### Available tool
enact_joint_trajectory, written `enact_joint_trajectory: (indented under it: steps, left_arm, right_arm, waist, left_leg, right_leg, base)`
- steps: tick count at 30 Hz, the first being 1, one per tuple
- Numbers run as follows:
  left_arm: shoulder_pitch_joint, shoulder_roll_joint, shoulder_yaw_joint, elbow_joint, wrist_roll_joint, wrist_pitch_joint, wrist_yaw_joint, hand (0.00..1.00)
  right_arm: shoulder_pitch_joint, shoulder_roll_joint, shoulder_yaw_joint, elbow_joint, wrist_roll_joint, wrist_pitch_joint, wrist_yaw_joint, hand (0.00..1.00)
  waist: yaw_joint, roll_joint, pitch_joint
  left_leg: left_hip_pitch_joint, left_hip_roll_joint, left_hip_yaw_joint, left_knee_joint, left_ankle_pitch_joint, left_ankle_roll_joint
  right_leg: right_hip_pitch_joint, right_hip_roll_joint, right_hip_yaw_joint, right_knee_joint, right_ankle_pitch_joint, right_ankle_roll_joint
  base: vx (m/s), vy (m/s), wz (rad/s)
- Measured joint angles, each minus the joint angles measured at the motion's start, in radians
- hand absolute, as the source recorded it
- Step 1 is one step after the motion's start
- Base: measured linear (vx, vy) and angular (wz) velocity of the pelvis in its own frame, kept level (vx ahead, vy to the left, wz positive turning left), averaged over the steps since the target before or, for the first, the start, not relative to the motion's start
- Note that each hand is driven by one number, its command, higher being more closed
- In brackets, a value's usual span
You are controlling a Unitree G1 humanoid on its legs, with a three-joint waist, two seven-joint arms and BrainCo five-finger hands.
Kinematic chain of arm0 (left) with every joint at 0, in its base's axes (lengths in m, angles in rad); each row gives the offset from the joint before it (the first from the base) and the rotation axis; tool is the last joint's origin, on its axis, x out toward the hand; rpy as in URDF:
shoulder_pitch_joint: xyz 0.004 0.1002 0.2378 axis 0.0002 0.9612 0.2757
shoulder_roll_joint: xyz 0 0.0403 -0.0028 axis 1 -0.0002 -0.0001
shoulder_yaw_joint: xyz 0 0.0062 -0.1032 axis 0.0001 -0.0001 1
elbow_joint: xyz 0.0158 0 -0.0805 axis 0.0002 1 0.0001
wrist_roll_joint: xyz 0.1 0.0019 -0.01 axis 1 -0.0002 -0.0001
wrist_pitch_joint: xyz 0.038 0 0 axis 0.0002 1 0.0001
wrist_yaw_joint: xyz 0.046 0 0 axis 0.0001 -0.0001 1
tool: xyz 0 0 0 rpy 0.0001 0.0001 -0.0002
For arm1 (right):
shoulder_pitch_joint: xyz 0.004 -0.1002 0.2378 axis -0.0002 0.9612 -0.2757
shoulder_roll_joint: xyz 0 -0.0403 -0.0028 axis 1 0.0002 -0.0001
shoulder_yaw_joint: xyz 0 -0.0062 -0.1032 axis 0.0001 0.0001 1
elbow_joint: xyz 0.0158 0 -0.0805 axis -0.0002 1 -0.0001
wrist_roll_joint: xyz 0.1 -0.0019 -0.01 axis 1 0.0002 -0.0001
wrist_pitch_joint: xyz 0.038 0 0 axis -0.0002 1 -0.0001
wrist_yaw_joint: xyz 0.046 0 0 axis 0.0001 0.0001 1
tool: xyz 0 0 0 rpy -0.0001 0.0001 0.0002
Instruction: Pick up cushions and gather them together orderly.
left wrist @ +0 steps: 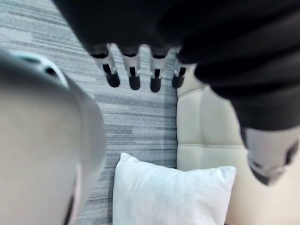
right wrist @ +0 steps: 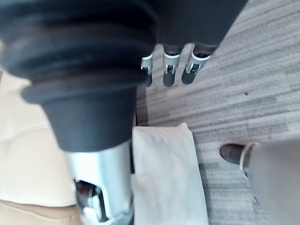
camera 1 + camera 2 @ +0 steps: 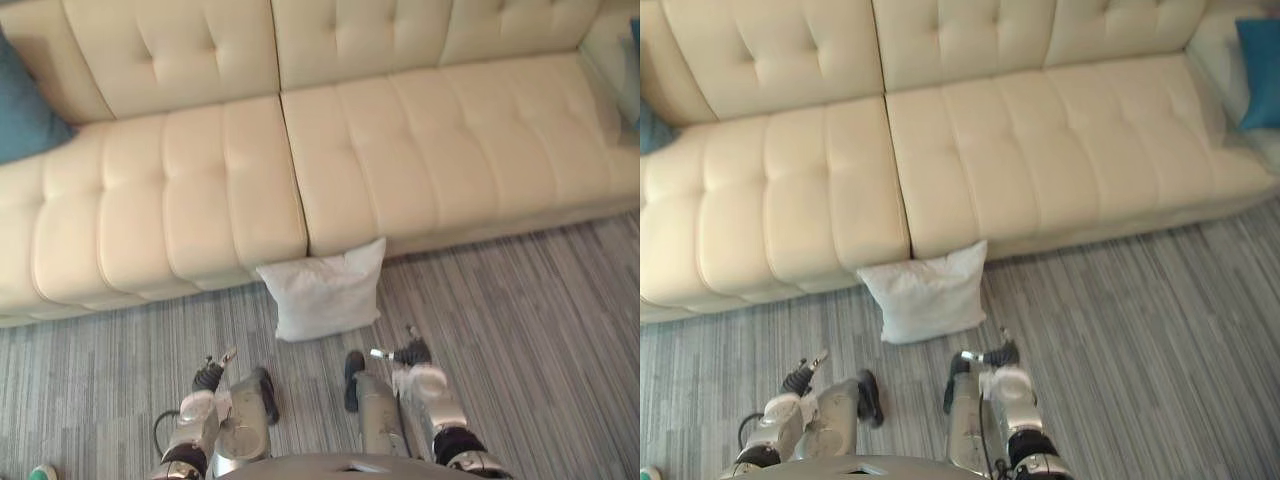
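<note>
Down on the grey striped carpet, a white cushion stands on its edge and leans against the front of the cream tufted sofa, right where the seam between the two seat sections meets the floor. Its upper right corner rises a little above the lower edge of the seat. A blue cushion sits on the sofa at the far left, propped against the backrest, and a second blue cushion rests at the far right end, well apart from the first. The left hand hangs low on the near left, above the carpet and short of the white cushion; its fingers are straight and spread in a row, holding nothing. The right hand hangs on the near right, just beside the white cushion's lower right corner but not touching it, with its fingers relaxed and empty.
</note>
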Motion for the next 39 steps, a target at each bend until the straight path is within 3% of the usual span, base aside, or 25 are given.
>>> enact_joint_trajectory:
  steps: [8,14,17,23,28,38,39]
  left_arm:
    - [-0.202,0.058,-0.028,-0.115,-0.078,-0.024,0.038,0.0]
    - [-0.382,0.092,-0.006,-0.185,-0.134,-0.034,0.073,0.0]
    - [-0.477,0.149,-0.005,-0.228,-0.156,-0.038,0.078,0.0]
    - [-0.579,0.238,-0.004,-0.272,-0.157,-0.043,0.101,0.0]
    - [-0.635,0.284,-0.013,-0.309,-0.158,-0.044,0.116,0.0]
    - [-0.753,0.305,-0.13,-0.385,-0.155,-0.045,0.165,0.0]
    - [-0.77,0.302,-0.151,-0.404,-0.154,-0.045,0.174,0.0]
  right_arm:
    - [-0.242,-0.065,0.006,-0.168,0.013,-0.005,-0.084,0.0]
    - [-0.49,-0.138,0.01,-0.172,0.013,-0.01,-0.154,0.0]
    - [-0.624,-0.204,0.009,-0.176,0.017,-0.01,-0.183,0.0]
    - [-0.765,-0.295,-0.001,-0.152,0.105,-0.008,-0.234,0.0]
    - [-0.869,-0.368,0.009,-0.071,0.131,0.011,-0.235,0.0]
    - [-1.079,-0.395,0.156,-0.039,0.127,0.035,-0.254,0.0]
    - [-1.092,-0.393,0.171,-0.039,0.127,0.037,-0.271,1.0]
  waist:
    - [-0.011,0.001,0.117]
    - [-0.006,0.009,0.2]
    - [0.001,0.009,0.239]
    - [0.003,0.009,0.248]
    - [0.002,0.009,0.25]
    - [0.012,0.009,0.253]
    - [0.013,0.009,0.253]
  left_leg:
    - [-0.332,0.049,-0.002,0.182,-0.014,0.015]
    - [-0.604,0.079,-0.028,0.305,-0.008,0.018]
    - [-0.749,0.092,-0.044,0.387,-0.014,0.027]
    - [-0.957,0.112,-0.083,0.52,-0.025,0.044]
    - [-1.093,0.12,-0.086,0.565,-0.016,0.053]
    - [-1.265,0.132,-0.111,0.652,-0.015,0.051]
    - [-1.273,0.13,-0.115,0.659,-0.016,0.052]
  right_leg:
    - [-0.348,0.014,0.039,0.166,0.013,-0.018]
    - [-0.614,0.022,0.045,0.286,0.021,-0.031]
    - [-0.765,0.02,0.05,0.383,0.004,-0.033]
    - [-0.965,0.02,0.049,0.51,-0.017,-0.03]
    - [-1.102,0.018,0.052,0.543,0.0,-0.037]
    - [-1.269,0.006,0.047,0.638,0.001,-0.055]
    - [-1.275,0.004,0.046,0.646,-0.004,-0.056]
  base:
    - [-0.14,-0.045,-0.11]
    - [-0.06,-0.02,0.01]
    - [-0.07,-0.026,0.08]
    - [-0.1,-0.035,0.07]
    - [-0.11,0.0,-0.01]
    - [-0.06,0.016,0.05]
    - [-0.04,0.012,0.07]
